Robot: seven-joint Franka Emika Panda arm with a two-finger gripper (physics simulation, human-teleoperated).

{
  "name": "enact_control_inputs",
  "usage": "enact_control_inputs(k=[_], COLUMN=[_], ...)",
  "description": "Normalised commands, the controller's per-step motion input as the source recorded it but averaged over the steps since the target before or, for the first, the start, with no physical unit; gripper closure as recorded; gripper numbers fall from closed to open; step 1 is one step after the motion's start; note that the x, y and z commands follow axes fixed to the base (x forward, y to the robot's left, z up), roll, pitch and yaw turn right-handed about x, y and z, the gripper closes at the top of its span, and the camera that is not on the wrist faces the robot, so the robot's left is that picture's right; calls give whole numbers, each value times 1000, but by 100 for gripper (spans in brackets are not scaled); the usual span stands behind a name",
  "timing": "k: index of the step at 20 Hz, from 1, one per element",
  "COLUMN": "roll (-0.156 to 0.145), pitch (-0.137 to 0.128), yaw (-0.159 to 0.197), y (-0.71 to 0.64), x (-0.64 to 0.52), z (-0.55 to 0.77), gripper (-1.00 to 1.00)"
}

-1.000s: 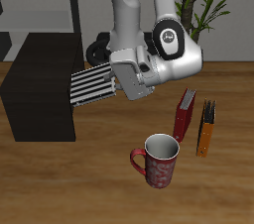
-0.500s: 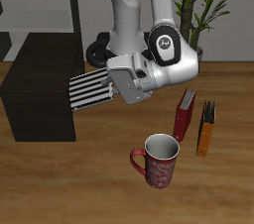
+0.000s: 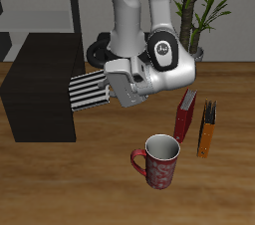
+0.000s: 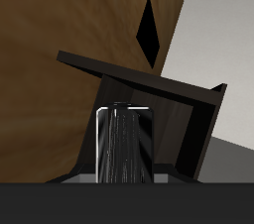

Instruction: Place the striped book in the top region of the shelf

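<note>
The striped book [image 3: 88,92], thin with black-and-white stripes, lies flat in the air, held by its end in my gripper [image 3: 108,89]. The gripper is shut on it. The book's free end reaches just inside the open front of the shelf [image 3: 38,85], a low black-brown box at the table's side, a little below its flat top. In the wrist view the book [image 4: 123,144] runs out from between my fingers toward the shelf [image 4: 149,94], whose top edge and open front show just beyond it.
A red book [image 3: 185,114] and an orange book [image 3: 206,127] stand upright beside each other. A patterned red mug [image 3: 159,161] stands nearer the table's front edge. A tall pale grey rack [image 3: 45,5] and a potted plant [image 3: 204,5] stand behind.
My gripper has carried the striped book sideways toward the shelf; its free end is now a bit further inside the shelf's open front.
</note>
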Motion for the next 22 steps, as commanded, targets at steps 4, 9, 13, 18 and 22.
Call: enact_control_inputs(k=[4, 9, 13, 18, 22], roll=[-30, -22, -35, -40, -21], pitch=[0, 9, 18, 16, 34], yaw=[-2, -2, -3, -10, -9], y=[-143, -125, -212, -225, -177], x=[24, 7, 39, 20, 37], z=[-29, -50, -47, -43, -83], gripper=[100, 100, 100, 100, 100])
